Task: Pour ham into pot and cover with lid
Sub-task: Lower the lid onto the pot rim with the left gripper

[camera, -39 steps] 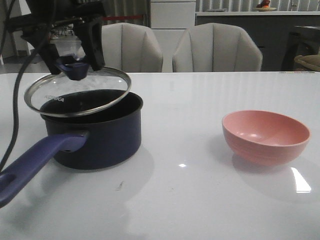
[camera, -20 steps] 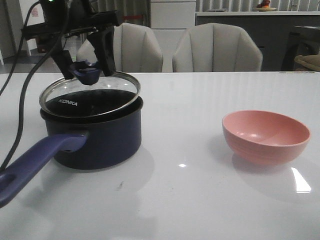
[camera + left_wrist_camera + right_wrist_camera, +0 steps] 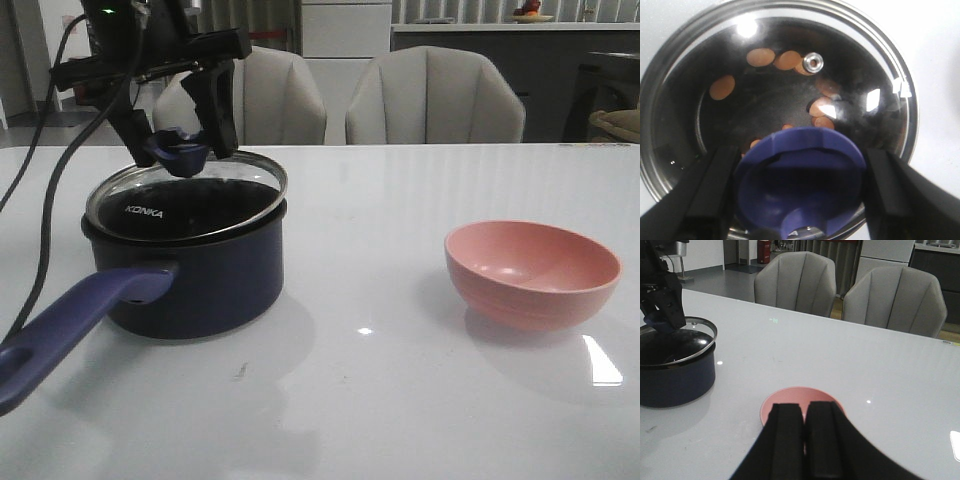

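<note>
Where glass shows, lid [image 3: 190, 195] lettering "KONKA"

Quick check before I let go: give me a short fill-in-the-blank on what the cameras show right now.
1. The left gripper holds the lid by its blue ____.
2. The orange ham pieces lie inside the ____.
3. The pink bowl now looks ____.
4. The right gripper fingers are ____, holding nothing.

Missing words: knob; pot; empty; shut
</note>
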